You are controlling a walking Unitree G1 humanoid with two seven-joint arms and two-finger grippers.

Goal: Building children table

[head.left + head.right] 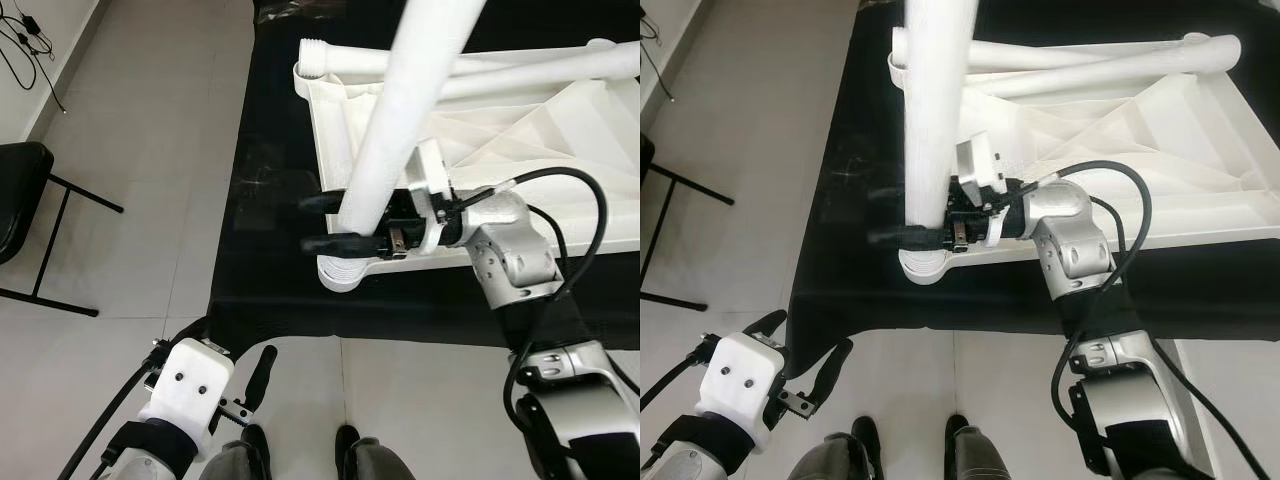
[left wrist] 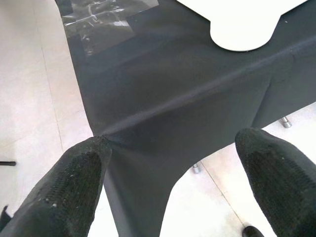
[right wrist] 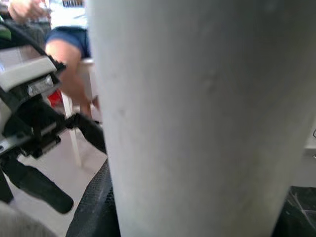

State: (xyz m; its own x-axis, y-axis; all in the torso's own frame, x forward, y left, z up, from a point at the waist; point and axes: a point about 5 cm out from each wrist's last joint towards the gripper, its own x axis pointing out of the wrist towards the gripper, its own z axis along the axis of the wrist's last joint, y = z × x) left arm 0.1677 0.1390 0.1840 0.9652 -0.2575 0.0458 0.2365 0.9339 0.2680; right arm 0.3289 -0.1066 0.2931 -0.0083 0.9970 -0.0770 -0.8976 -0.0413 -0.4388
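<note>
The white children's table top [image 1: 560,130] lies upside down on a black-covered table [image 1: 270,290]. A thick white leg [image 1: 400,120] stands tilted in the round socket [image 1: 345,272] at its near left corner. My right gripper [image 1: 335,222] is shut on the white leg just above that socket, one black finger on each side. In the right wrist view the leg [image 3: 197,118] looms very close. Two more legs [image 1: 520,65] lie across the upturned top. My left gripper [image 1: 235,350] hangs low and open near the cloth's front left corner [image 2: 101,136].
A black chair [image 1: 20,200] stands on the tiled floor at the left, with cables [image 1: 30,40] by the wall. Clear plastic wrap [image 2: 98,15] lies on the cloth. A seated person's legs [image 3: 69,44] show beyond the table. My feet [image 1: 300,450] are close to the front edge.
</note>
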